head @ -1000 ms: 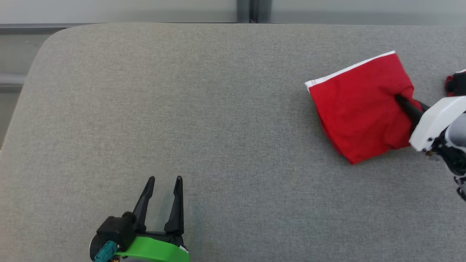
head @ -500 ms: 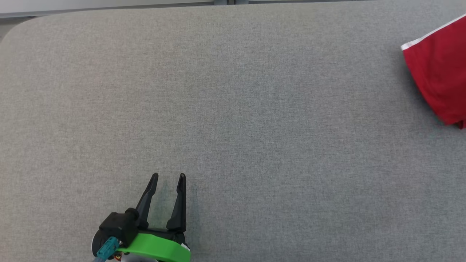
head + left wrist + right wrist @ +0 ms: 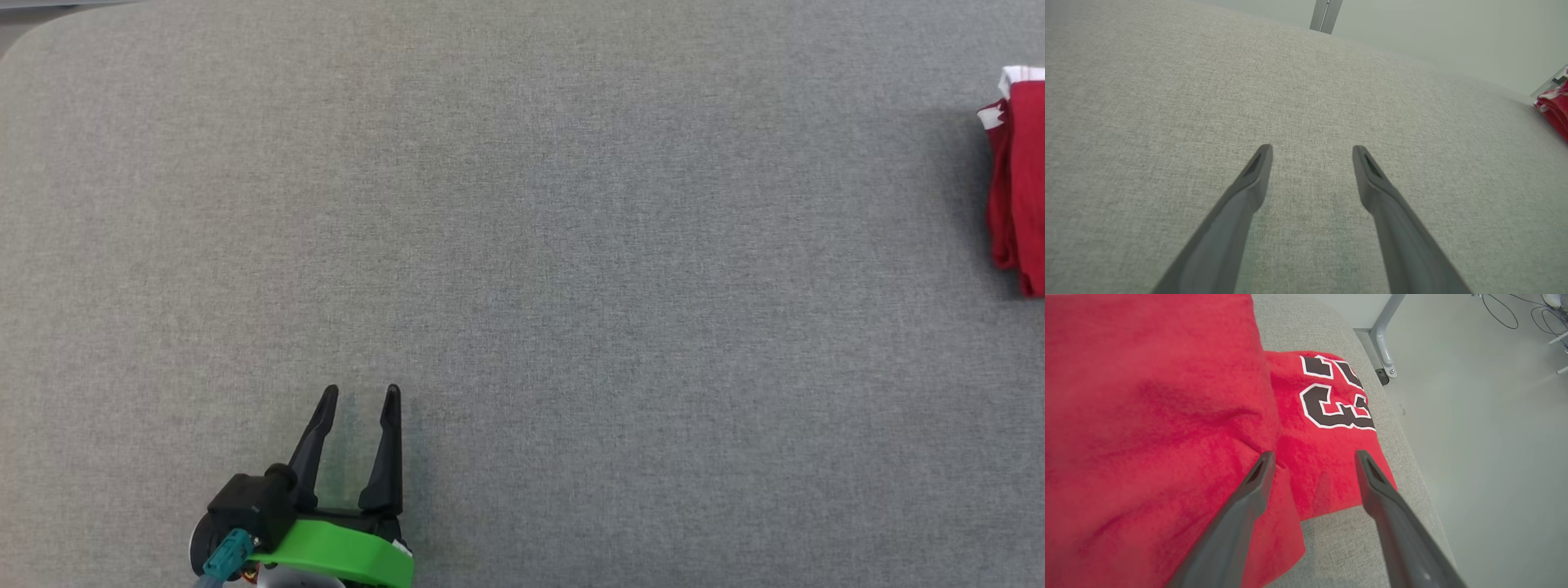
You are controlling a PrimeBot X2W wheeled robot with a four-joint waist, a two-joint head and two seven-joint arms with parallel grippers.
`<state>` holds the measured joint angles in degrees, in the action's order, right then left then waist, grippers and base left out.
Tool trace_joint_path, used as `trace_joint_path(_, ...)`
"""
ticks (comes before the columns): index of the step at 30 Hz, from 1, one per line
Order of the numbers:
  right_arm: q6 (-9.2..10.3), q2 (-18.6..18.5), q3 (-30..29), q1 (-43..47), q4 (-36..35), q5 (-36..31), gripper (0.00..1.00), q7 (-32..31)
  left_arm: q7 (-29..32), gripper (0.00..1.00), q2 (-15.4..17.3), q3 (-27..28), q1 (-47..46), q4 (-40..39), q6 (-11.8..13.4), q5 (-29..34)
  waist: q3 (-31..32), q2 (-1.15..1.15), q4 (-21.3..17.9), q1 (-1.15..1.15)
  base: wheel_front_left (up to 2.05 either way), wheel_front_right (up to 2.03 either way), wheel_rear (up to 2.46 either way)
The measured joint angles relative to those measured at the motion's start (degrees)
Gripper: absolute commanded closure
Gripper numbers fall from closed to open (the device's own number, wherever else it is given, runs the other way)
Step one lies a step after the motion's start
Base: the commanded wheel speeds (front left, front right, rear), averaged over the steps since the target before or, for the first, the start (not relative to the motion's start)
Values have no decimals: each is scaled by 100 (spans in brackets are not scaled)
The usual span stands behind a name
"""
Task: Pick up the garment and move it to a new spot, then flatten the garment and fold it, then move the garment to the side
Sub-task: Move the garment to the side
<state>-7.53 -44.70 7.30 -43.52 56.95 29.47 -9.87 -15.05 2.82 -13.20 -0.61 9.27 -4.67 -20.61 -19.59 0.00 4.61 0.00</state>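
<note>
The garment (image 3: 1016,188) is red with white trim and lies at the far right edge of the grey surface in the head view. A sliver of the garment (image 3: 1553,112) sits at the right edge of the left wrist view. In the right wrist view the garment (image 3: 1147,428) lies folded, with black and white lettering on a lower layer. My right gripper (image 3: 1312,457) hovers open just above it, fingers apart with nothing between them. My left gripper (image 3: 359,396) rests open at the lower left over bare cushion; its fingers (image 3: 1257,167) are spread wide.
The grey padded surface (image 3: 522,286) stretches wide between the left gripper and the garment. Its right edge (image 3: 1404,457) runs just beside the garment, with pale floor, a metal leg (image 3: 1384,339) and cables beyond.
My right gripper has moved the garment to the picture's right edge. My right gripper, shut on the garment a second ago, now stands open over it.
</note>
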Motion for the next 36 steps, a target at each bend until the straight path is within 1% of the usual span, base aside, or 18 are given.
trace_joint_path(2, 1, 92, -59, -36, 130, -248, 0, 241, 0, 0, 1, 42, 5, -4, 11, 0, 17, 0, -19, 0, 0, 0, 0)
trace_joint_path(4, 1, 221, -204, -60, 176, -328, 0, 544, 0, 0, 0, 81, 34, -7, 12, 1, 63, 0, -42, 0, 0, 0, 0)
trace_joint_path(8, 1, 344, -354, -10, -15, -514, 0, 1148, 0, 0, 1, 186, 152, -131, 23, -7, 232, 0, -70, 0, 0, 0, 0)
trace_joint_path(11, 1, 500, -493, 303, -467, -482, 0, 1619, -1, 0, -1, 276, 283, -278, 64, 2, 431, 0, -84, 0, 0, 0, 0)
trace_joint_path(15, 1, 771, -651, 1087, -1281, -487, 0, 2216, 0, 0, -1, 495, 553, -370, 119, 35, 783, 0, -113, 0, 0, 0, 0)
trace_joint_path(18, 2, 1188, -868, 1815, -1975, -604, 0, 2434, 0, 0, 0, 779, 719, -414, 200, 41, 1073, 0, -147, 0, 0, 0, 0)
trace_joint_path(22, 0, 1995, -1151, 2885, -2986, -1066, 0, 2484, 0, 0, 1, 1054, 947, -356, 194, 198, 1463, 0, -211, 0, 0, 0, 0)
trace_joint_path(25, 1, 2582, -1324, 3581, -3742, -1489, 0, 2490, 0, 0, 1, 1194, 996, -369, 152, 354, 1719, 0, -264, 0, 0, 0, 0)
trace_joint_path(28, 1, 3172, -1450, 4208, -4265, -1791, 0, 2491, 0, 0, 0, 1221, 967, -354, -2, 578, 1930, 0, -309, 0, 0, 0, 0)
trace_joint_path(30, 1, 3428, -1457, 4457, -4477, -2000, 0, 2492, 0, 0, 1, 1195, 913, -302, -81, 635, 2024, 0, -327, 0, 0, 0, 0)
trace_joint_path(33, 1, 3760, -1493, 4740, -4656, -2118, 0, 2492, 0, 0, 0, 1129, 817, -157, -147, 714, 2118, 0, -352, 0, 0, 0, 0)
trace_joint_path(36, 2, 3883, -1449, 4840, -4714, -2264, 0, 2492, 0, 0, 0, 1116, 738, -16, -188, 717, 2131, 0, -405, 0, 0, 0, 0)
